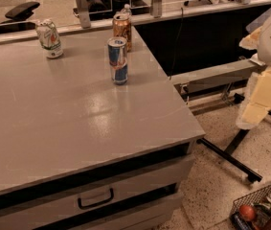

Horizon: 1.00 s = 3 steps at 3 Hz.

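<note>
A blue and silver can [118, 60] stands upright on the grey table [77, 128], towards its back right. Just behind it is an orange-brown can [122, 28], with a small bottle top [127, 7] showing beyond that. A white and green can [49, 38] stands at the back left. My gripper [258, 98] hangs off the table's right side, over the floor. It is well apart from the cans and holds nothing that I can see. The blue can is the nearest one to it.
The table has a drawer with a black handle [95, 199] on its front. A lower grey bench [211, 75] and black metal legs [228, 157] lie to the right. A wire basket [259, 210] with items sits on the floor at bottom right. Office chairs stand behind the partition.
</note>
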Available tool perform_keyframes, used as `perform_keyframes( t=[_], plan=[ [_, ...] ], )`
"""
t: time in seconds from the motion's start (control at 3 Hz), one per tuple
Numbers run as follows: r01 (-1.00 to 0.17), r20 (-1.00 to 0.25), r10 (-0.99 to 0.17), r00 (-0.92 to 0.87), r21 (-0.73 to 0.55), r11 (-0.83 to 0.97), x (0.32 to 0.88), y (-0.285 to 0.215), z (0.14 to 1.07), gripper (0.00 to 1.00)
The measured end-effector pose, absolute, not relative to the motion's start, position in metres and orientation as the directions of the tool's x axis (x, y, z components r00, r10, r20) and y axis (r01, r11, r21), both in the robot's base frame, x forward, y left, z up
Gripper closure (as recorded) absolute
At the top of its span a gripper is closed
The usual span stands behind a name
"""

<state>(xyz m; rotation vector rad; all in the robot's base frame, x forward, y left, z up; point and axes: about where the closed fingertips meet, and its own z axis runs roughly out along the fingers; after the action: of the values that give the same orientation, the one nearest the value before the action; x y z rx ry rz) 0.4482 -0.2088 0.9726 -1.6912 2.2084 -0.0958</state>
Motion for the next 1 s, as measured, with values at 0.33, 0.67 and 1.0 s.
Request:
perform_keyframes(
  t=[0.33, 0.67, 1.0],
  plan=[
    [-0.902, -0.296, -0.926, -0.234, -0.290, 0.321, 0.467, -0.196, 0.967, 0.00],
    [-0.890, -0.443, -0.873, -0.206, -0.287, 0.356, 0.491, -0.168, 0.950, 0.00],
    [-0.890, -0.607, -0.781, -0.150, -0.261, 0.374, 0.510, -0.150, 0.940, 0.00]
  ],
)
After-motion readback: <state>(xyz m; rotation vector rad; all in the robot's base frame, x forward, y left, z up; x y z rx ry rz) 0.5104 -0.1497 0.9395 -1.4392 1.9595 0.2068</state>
